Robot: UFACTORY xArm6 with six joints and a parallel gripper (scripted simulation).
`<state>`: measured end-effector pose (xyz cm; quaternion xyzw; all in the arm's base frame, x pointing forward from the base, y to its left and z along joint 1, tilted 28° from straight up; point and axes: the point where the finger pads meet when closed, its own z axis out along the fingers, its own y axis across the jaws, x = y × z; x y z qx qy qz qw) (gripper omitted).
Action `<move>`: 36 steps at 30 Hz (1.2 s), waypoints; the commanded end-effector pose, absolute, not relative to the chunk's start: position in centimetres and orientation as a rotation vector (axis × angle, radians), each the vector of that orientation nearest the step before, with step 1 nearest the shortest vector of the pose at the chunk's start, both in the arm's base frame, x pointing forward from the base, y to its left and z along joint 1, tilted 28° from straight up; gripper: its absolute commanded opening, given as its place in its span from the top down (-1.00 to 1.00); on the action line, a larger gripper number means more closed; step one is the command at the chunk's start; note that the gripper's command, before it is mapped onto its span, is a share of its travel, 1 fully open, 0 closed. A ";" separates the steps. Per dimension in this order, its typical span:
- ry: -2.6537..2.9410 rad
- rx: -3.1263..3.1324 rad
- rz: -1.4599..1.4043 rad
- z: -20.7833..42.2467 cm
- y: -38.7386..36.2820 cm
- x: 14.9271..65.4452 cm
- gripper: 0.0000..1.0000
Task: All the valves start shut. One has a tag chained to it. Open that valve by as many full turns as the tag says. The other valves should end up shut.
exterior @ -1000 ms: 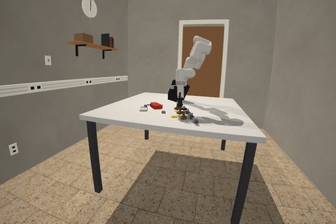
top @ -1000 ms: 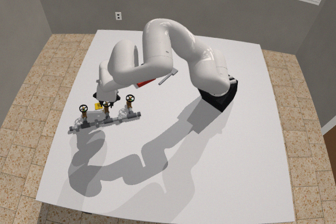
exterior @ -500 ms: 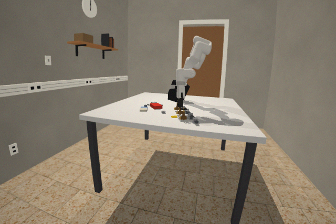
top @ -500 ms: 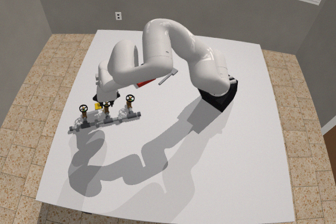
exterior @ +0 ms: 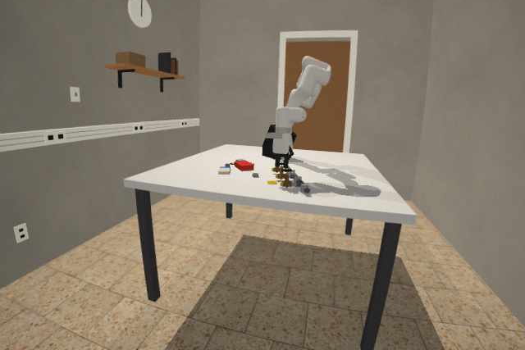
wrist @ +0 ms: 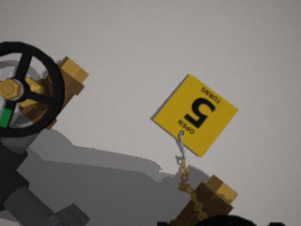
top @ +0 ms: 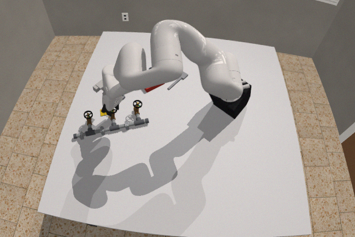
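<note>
Three brass valves with black handwheels stand on a grey pipe [top: 111,128] near the table's left side. My gripper [top: 112,110] points down onto the middle valve and is shut on its handwheel, which the fingers mostly hide. A yellow tag [wrist: 196,114] reading "OPEN 5 TURNS" lies flat on the table. A chain [wrist: 182,165] joins it to the brass body [wrist: 207,202] of that middle valve. The tag also shows in the top view [top: 102,112]. The left valve [top: 86,111] and right valve [top: 140,101] stand free. A neighbouring handwheel [wrist: 23,89] with a green mark shows in the wrist view.
A red box [top: 153,87] and a grey bar [top: 177,80] lie behind the valves, partly under my arm. A small white and blue object [exterior: 224,170] and a grey nut [exterior: 255,175] lie near them. My black base [top: 232,99] stands at the right.
</note>
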<state>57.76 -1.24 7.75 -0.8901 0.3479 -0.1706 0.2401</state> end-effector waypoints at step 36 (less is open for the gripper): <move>-1.669 -2.482 -1.004 7.9 -1.3 57.9 1.00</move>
